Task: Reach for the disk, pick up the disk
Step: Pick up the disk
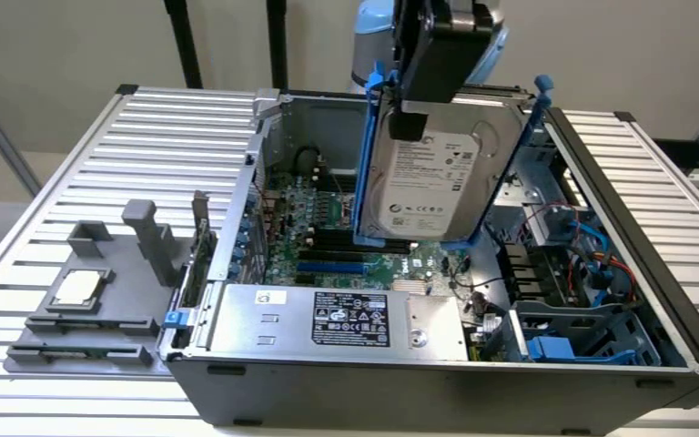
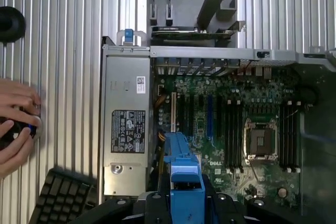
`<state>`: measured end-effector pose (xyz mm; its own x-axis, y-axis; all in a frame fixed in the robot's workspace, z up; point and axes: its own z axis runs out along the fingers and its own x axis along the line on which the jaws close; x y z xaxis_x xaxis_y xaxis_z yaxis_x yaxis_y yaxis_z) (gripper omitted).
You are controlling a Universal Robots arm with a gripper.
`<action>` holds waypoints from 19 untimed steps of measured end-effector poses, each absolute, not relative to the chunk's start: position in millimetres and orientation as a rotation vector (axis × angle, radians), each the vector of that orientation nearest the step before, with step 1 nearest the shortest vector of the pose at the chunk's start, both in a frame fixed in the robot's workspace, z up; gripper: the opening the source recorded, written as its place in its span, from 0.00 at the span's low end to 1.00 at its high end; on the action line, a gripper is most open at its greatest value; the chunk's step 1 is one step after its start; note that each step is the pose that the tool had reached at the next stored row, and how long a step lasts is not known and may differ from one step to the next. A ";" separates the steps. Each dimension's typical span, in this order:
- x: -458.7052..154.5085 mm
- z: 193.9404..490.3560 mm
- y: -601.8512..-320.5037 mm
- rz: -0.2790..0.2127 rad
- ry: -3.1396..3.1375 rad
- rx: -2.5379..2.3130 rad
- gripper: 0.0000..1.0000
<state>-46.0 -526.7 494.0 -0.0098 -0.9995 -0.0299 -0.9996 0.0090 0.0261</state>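
The disk hung upright in the air above the open computer case, its white label facing the exterior camera and its blue carrier framing both long edges. The pincer was closed on the disk's top edge, so the drive was carried from above and its weight pulled it straight down; I judge the pick-up as done, because no part of the disk touched the case. In the wrist view the blue carrier showed edge-on between the black fingers, over the motherboard. Below the disk, at the near side of the case, lay the large silver power supply with its black label. At the right end of the case stood the blue drive bay, probably the place where such carriers slide in. On the ribbed desk to the exterior view's left of the case sat a grey tray with a small square chip. In the wrist view, a person's hands rested on a device beside a keyboard.
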 end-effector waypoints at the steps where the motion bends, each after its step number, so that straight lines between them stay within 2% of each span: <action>1: -41.5 494.1 -528.4 0.062 2.230 -2.209 0.33; 19: 40.3 495.9 -559.1 0.067 2.232 -2.211 0.33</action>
<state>40.3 -559.1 495.9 -0.0100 -0.9995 -0.0298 -0.9995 0.0091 0.0309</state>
